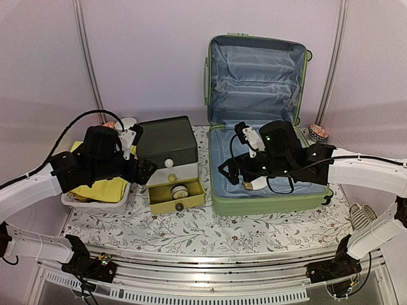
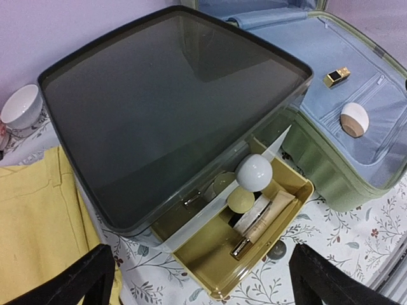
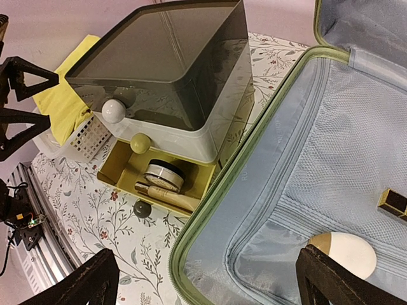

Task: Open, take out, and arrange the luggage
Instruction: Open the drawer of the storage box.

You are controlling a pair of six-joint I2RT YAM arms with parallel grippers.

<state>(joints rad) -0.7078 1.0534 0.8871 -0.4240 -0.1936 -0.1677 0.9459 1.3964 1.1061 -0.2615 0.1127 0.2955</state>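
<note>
Luggage (image 1: 254, 76) lid up; R gripper (image 3: 213, 283) open, empty, low over its base; L gripper (image 2: 203, 279) open above drawer box (image 1: 166, 140).

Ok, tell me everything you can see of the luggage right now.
The luggage is a light-green hard-shell suitcase, open: its lid stands upright at the back, its base lies flat on the floral tablecloth, right of the drawer box. Pale blue fabric lines both halves, with a zipped mesh pocket. A small gold case and a white rounded item lie in the base.

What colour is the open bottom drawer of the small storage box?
The drawer is olive-yellow; the left wrist view shows it best.
</note>
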